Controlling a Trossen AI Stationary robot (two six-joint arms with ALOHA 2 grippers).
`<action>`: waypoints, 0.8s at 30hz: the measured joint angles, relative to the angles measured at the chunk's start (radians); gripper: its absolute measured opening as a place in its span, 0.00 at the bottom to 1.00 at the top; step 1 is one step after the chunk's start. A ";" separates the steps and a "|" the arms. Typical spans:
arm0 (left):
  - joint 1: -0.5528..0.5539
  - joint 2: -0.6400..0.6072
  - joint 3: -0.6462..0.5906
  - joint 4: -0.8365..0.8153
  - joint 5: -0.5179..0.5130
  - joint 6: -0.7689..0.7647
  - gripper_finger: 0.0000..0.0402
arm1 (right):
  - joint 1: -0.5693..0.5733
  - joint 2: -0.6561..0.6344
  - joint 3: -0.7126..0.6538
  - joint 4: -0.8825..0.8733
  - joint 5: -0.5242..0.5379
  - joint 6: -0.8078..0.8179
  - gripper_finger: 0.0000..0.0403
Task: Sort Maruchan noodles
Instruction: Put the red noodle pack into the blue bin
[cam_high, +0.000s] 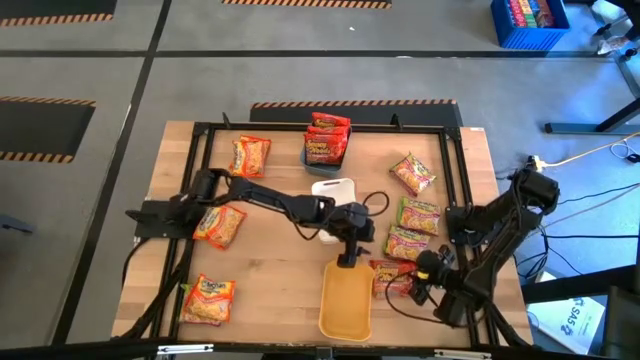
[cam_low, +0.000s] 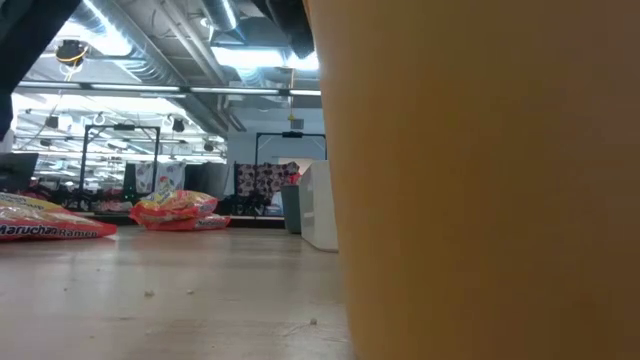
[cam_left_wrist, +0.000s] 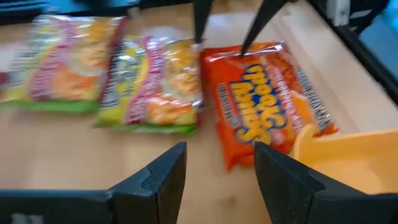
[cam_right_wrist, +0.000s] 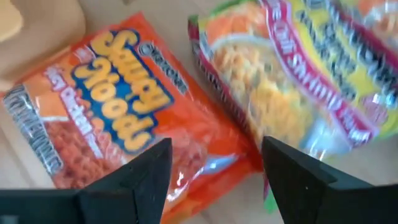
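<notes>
We take the orange packet (cam_high: 393, 277) near the front right of the table (cam_high: 270, 290) as the next thing to sort, lying just right of the orange-yellow tray (cam_high: 345, 305) and touching or overlapping its far right corner. The right gripper (cam_high: 428, 280) hovers directly at that packet's right edge, its two fingers spread apart with nothing between them; in its wrist view the orange packet (cam_right_wrist: 118, 143) fills the space just ahead of the fingertips. The left gripper (cam_high: 348, 258) sits at the tray's far end, just left of the packet, jaws likewise parted and empty, looking across at the orange packet (cam_left_wrist: 261, 106) and the two green-and-red packets (cam_left_wrist: 106, 74) beyond it. So we judge the right arm the nearer one, with the packet lying to its left. The packet's long axis appears to run roughly left to right, slightly skewed; which end its printed top faces we cannot tell for sure. Two green-and-red packets (cam_high: 412, 230) lie just beyond it, toward the far side, close enough that a closing grip could snag the nearer one.
</notes>
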 joint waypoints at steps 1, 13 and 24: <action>0.004 -0.019 0.000 -0.028 -0.012 0.012 0.45 | -0.012 -0.023 0.000 0.000 -0.004 -0.037 0.58; 0.017 -0.300 -0.235 0.049 -0.081 0.071 0.45 | -0.215 -0.147 0.001 0.128 -0.010 -0.563 0.58; 0.059 -0.432 -0.505 0.314 -0.082 0.123 0.45 | -0.395 -0.197 0.001 0.117 -0.452 -0.694 0.58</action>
